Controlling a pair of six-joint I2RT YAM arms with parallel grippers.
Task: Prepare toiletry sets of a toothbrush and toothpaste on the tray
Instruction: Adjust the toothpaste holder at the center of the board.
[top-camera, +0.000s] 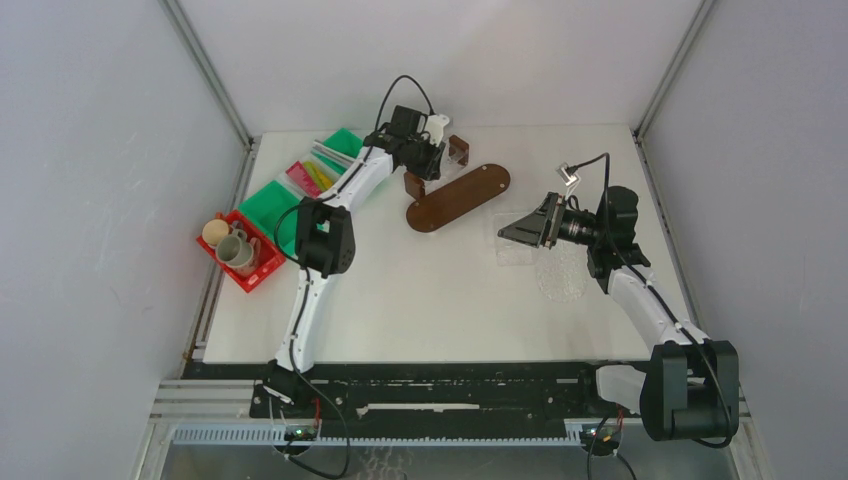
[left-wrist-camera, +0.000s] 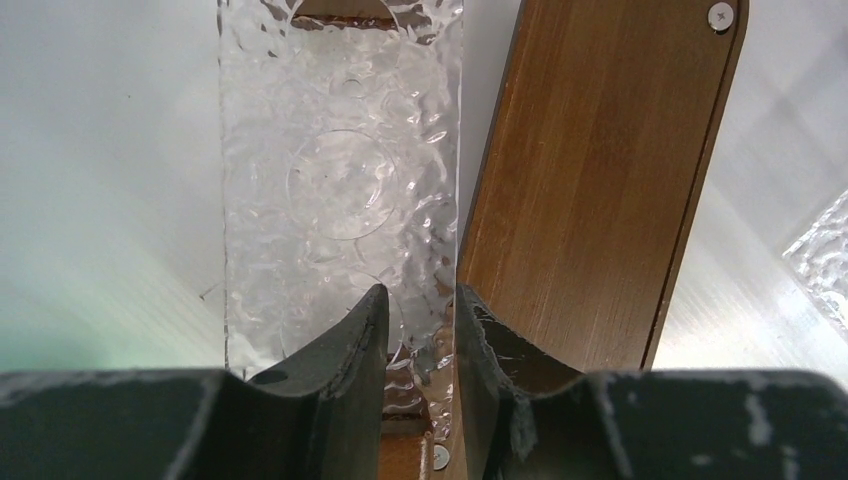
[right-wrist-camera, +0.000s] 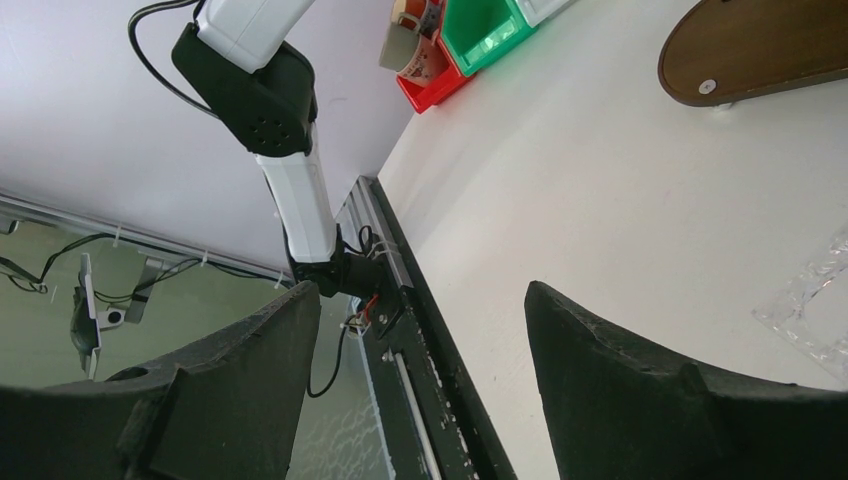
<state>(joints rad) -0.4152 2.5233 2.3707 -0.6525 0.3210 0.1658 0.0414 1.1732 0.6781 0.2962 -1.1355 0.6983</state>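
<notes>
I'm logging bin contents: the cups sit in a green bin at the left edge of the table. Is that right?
Not quite: the cups sit in the red bin at the left edge of the table, as the top external view shows.

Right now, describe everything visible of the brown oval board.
The brown oval board is a long, flat wooden slab with rounded ends, visible grain, a darker edge and a silver screw near its end. It lies flat on the white table, far centre, set diagonally. A clear dimpled tray sits alongside; contact is unclear. Nothing rests on it.
</notes>
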